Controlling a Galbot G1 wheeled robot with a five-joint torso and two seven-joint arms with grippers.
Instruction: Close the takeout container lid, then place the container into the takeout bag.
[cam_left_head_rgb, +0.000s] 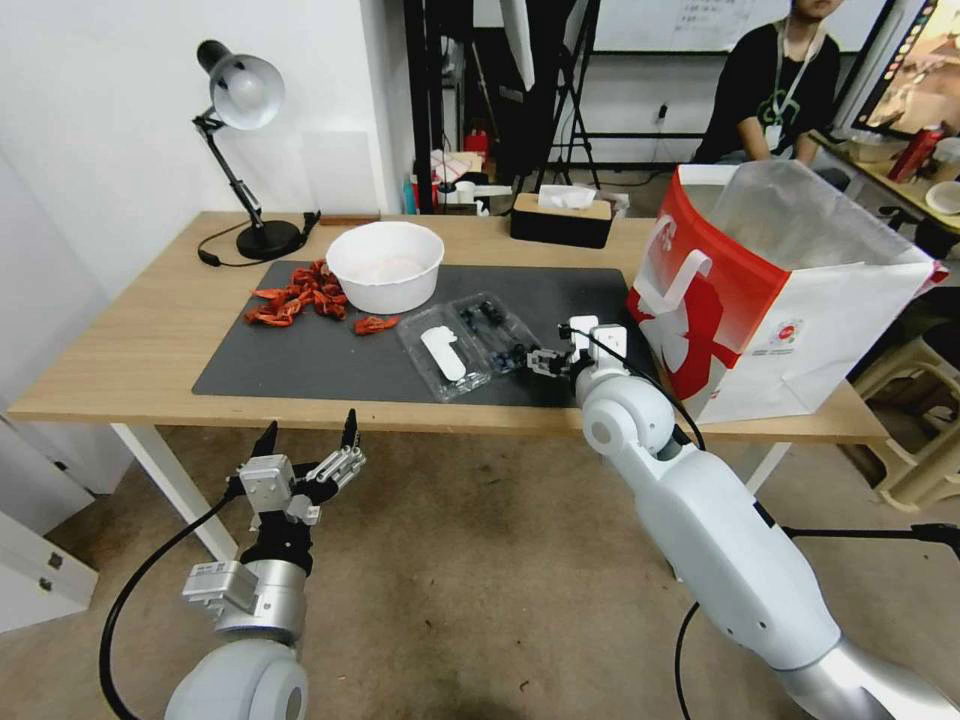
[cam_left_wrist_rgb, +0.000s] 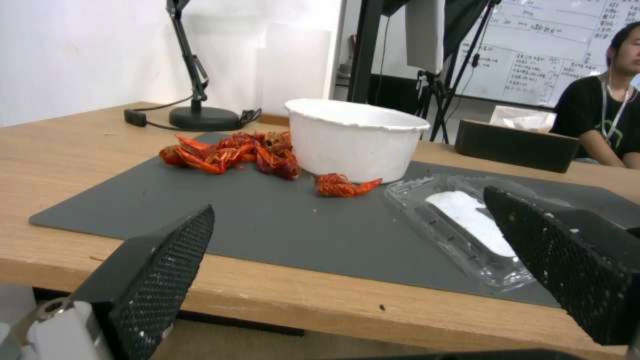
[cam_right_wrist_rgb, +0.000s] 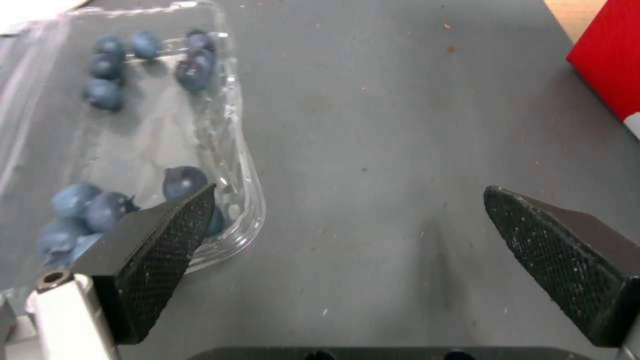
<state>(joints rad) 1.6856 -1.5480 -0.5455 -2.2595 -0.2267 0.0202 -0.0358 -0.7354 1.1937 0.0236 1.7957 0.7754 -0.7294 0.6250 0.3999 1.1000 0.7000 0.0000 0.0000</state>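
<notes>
The takeout container (cam_left_head_rgb: 492, 322) lies open on the grey mat, several blueberries in its tray half (cam_right_wrist_rgb: 143, 130). Its lid (cam_left_head_rgb: 446, 354), clear with a white label, lies flat beside the tray, and it is in the left wrist view as well (cam_left_wrist_rgb: 467, 225). My right gripper (cam_left_head_rgb: 536, 362) hovers open low over the mat at the tray's near right corner; one finger (cam_right_wrist_rgb: 163, 240) overlaps that corner, the other is over bare mat. The takeout bag (cam_left_head_rgb: 780, 290) stands open at the table's right end. My left gripper (cam_left_head_rgb: 308, 432) is open, above table height and in front of the table edge.
A white bowl (cam_left_head_rgb: 385, 265) and red crayfish shells (cam_left_head_rgb: 300, 293) sit at the back left of the mat (cam_left_head_rgb: 320, 365). A desk lamp (cam_left_head_rgb: 250, 160) and a black tissue box (cam_left_head_rgb: 560, 218) stand behind. The bag's red corner (cam_right_wrist_rgb: 610, 60) is close to my right gripper.
</notes>
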